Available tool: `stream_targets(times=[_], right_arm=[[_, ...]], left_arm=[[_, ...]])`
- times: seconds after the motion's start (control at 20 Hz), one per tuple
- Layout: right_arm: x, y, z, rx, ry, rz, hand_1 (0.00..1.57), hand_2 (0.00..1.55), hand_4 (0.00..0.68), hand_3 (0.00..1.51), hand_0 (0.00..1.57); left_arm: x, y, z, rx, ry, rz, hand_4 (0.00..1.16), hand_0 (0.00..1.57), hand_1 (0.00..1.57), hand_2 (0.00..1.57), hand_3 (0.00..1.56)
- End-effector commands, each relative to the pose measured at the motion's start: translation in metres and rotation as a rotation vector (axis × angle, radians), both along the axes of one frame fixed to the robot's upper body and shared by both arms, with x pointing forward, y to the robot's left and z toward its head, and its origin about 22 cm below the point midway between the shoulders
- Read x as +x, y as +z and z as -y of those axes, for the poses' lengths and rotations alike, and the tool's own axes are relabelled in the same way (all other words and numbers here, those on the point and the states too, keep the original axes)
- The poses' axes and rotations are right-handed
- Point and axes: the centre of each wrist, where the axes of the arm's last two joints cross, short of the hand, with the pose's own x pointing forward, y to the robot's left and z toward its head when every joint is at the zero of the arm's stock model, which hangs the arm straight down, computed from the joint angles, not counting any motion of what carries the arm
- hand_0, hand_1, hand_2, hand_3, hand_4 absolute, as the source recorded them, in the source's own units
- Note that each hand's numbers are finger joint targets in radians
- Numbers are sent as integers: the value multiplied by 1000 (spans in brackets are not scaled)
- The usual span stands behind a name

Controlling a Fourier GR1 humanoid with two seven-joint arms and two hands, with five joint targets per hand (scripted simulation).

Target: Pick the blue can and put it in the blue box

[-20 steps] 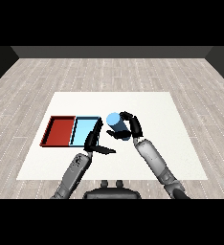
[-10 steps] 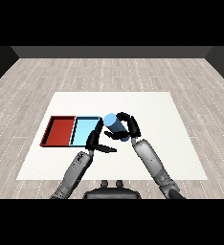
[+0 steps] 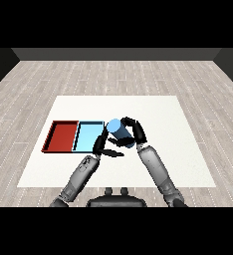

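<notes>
The right robot hand (image 3: 134, 130) is curled round the blue can (image 3: 119, 132), holding it tilted, its top turned toward the light blue tray (image 3: 87, 135). No label or writing can be read on the can. The can sits just beside that tray's right edge; whether it is clear of the white worktop (image 3: 188, 149) cannot be told. The left robot hand (image 3: 101, 145) lies near the tray's right front corner, fingers straight and relaxed, thumb pointing right beneath the can. The red tray (image 3: 63, 135) adjoins the light blue one on its left.
</notes>
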Motion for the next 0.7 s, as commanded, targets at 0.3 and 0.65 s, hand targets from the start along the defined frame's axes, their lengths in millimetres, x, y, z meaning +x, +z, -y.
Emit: stream_targets(times=[0.3, 0.65], right_arm=[[3, 12, -17, -23, 25, 8, 1489, 1453, 556, 1380, 1489], [-5, 7, -17, -21, 62, 3, 1489, 1456, 540, 1380, 1489]], left_arm=[[-2, 5, 17, 5, 9, -20, 0, 0, 0, 0, 0], [11, 19, 9, -34, -55, -16, 0, 0, 0, 0, 0]])
